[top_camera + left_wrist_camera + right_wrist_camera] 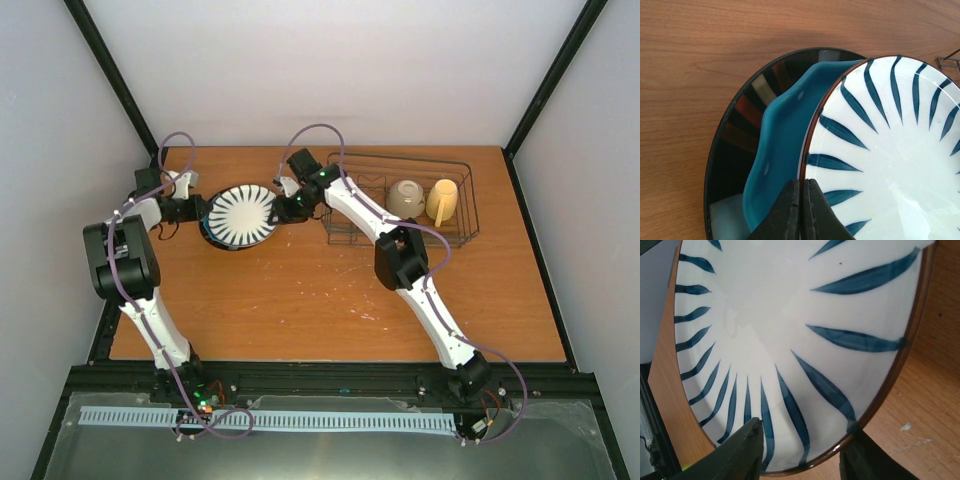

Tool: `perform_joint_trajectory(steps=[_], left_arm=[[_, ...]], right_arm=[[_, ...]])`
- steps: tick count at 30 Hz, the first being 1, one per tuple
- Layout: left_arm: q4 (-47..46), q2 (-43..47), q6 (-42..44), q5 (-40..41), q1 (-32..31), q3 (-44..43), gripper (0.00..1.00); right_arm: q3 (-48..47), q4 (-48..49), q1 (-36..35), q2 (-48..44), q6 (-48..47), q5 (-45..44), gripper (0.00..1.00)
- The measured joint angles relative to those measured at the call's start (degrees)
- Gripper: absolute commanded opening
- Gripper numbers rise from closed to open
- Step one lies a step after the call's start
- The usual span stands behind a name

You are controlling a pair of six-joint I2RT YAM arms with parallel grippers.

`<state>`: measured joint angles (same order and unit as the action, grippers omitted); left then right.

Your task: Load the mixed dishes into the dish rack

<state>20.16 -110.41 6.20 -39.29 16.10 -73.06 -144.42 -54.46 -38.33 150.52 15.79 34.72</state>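
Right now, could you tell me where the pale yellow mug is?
Top view: the pale yellow mug sits inside the dish rack near its right end, immediately right of the small bowl.

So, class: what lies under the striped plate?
A teal plate sits directly beneath the striped plate, and under that is a dark glossy dish. Most of both is covered, so anything else between or beneath them cannot be seen.

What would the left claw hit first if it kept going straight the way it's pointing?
Most likely the white striped plate: its rim sits right at the closed tips of the left gripper, with the teal plate just beside it. Depth is unclear, so either could come first.
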Motion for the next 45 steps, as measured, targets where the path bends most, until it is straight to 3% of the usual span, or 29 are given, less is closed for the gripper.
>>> perform_joint_trajectory(steps=[4,8,12,16,24,27,29,30,32,33,36,45], left_arm=[[-0.68,0.00,0.00,1.03,-0.83,-0.09,0.01],[-1.44,0.00,-0.04,2.08,-1.73,-0.33,0.01],[-1.86,1.22,-0.50,0.44,-2.45,-1.22,0.01],[-2.45,1.38,-0.63,1.14,-3.48,-1.68,0.12],[-1.11,0.90,-0.48,-0.11,-4.66,-1.97,0.59],[-0.26,0.35,-0.70,-1.22,-5.95,-2.14,0.61],[0.13,0.00,-0.70,-1.88,-5.86,-2.23,0.60],[0.15,-0.13,-0.70,-2.25,-5.81,-2.23,0.53],[0.20,-0.33,-0.68,-3.50,-5.75,-2.23,0.14],[0.17,-0.48,-0.83,-4.72,-5.53,-2.29,0.03],[0.76,-0.76,-2.86,-15.93,-4.00,-2.91,0.01],[-1.31,0.22,-4.28,-19.15,-4.15,-3.04,0.01]], right_arm=[[0.00,0.37,0.72,0.39,2.49,1.33,0.26],[-0.02,0.35,1.51,0.70,6.19,2.40,0.04],[-0.52,2.73,3.96,0.70,11.89,3.06,0.03],[-0.48,2.82,4.39,0.70,11.41,2.16,0.03],[0.39,5.64,4.07,-0.61,9.70,2.43,0.03],[0.96,6.34,3.30,-1.42,8.46,2.80,0.03],[1.66,6.51,3.23,-1.97,8.48,3.08,0.03],[2.05,6.80,3.26,-2.16,8.48,3.23,0.03],[2.34,6.69,3.37,-2.25,8.52,2.86,0.03],[2.64,6.69,3.58,-2.27,8.46,2.73,0.03],[4.68,6.32,5.27,-2.21,7.69,0.85,0.03],[5.05,7.87,6.12,-2.32,7.41,2.19,0.03]])
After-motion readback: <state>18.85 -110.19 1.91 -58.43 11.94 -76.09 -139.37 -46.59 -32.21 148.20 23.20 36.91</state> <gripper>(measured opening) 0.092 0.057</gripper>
